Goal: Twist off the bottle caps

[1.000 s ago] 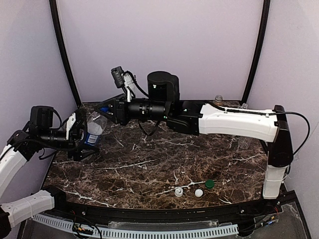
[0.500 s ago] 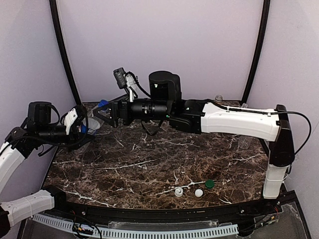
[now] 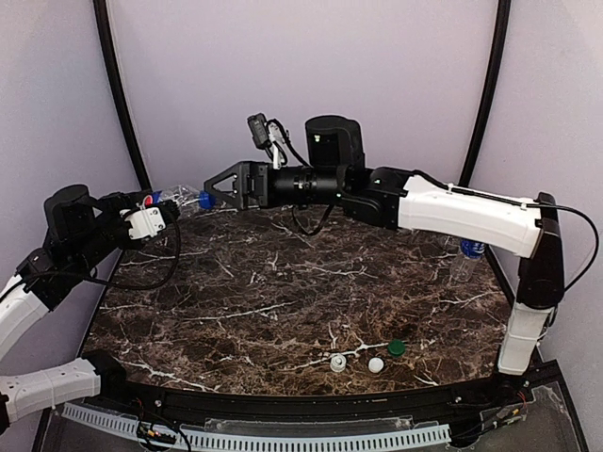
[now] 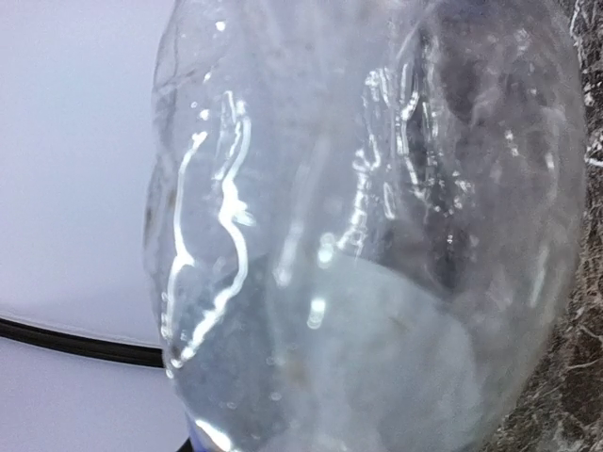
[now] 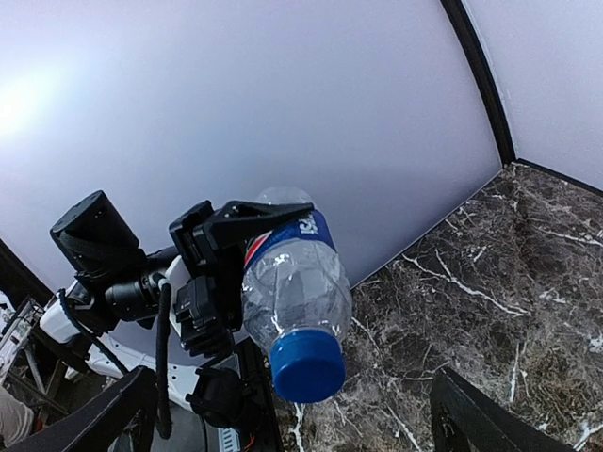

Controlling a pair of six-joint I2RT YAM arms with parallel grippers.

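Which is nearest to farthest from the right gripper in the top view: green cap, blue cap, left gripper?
1. blue cap, far left, just off the open right gripper.
2. left gripper, left edge, clamped on the bottle.
3. green cap, near edge, right of centre.

Soft even light, white glare streaks across the blurred close-up bottle (image 4: 358, 235), bright patch on wall (image 5: 57, 94)

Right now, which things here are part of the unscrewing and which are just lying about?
In use: held bottle, its blue cap, left gripper holding it, open right gripper.
Lying about: green cap, two white caps, second bottle at right edge.
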